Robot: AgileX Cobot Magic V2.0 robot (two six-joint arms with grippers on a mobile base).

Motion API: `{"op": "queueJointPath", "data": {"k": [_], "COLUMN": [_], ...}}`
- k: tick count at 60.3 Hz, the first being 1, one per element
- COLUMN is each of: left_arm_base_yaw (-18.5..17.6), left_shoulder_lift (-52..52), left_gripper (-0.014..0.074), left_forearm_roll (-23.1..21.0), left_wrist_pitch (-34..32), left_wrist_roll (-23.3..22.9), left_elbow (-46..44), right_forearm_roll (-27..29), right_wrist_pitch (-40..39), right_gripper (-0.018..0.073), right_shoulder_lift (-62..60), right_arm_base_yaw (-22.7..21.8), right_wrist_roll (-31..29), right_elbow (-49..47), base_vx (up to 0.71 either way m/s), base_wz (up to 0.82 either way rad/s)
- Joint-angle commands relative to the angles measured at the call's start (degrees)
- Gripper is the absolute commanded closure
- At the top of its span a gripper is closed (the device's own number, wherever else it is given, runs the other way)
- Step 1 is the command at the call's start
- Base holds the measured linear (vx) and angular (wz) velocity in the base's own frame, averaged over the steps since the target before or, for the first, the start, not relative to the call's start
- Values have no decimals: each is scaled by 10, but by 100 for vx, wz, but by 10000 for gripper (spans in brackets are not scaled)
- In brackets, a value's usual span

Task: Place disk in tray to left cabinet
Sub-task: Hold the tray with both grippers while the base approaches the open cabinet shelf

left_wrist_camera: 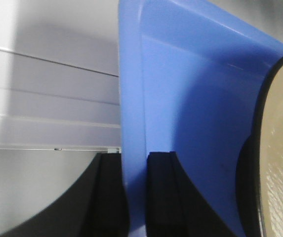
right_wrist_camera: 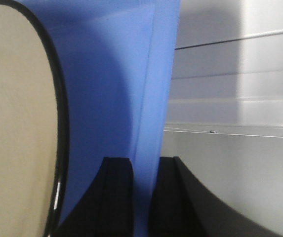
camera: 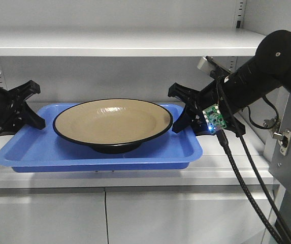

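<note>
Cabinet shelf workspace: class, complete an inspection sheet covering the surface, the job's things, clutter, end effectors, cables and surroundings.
Surface: white cabinet shelf; the tray is low over it, but contact cannot be told.
Job's things: blue tray is level; the disk sits inside it, tan face up.
Clutter: nothing seen.
End effectors: left end effector is closed on the tray's left rim; right end effector is closed on its right rim.
Cables: black cables hang from the right arm, near a lit circuit board.
Surroundings: upper shelf, closed lower doors, and a grey door with latch at right.
</note>
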Motion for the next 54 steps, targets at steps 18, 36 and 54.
{"op": "queueJointPath", "data": {"k": [18,36,54], "left_arm_base_yaw": [-13,-13,-13], "left_shoulder_lift": [-36,-36,-36], "left_gripper": [596,596,596], "left_forearm_roll": [-95,-95,-95], "left_wrist_pitch": [-6,-6,-6], "left_wrist_roll": [-2,-2,-2], "left_elbow": [-21,-21,-21], "right_forearm_roll": [83,83,83], "right_wrist_pitch": [-12,-12,-12], "right_gripper": [561,561,561], "right_shoulder_lift": [-36,-36,-36], "right_arm_base_yaw": [12,12,12], "right_wrist_roll": [-8,-8,-8], "right_elbow": [-22,-22,-22], "base_vx": [5,2,0], "base_wz": [-4,-3,0]}}
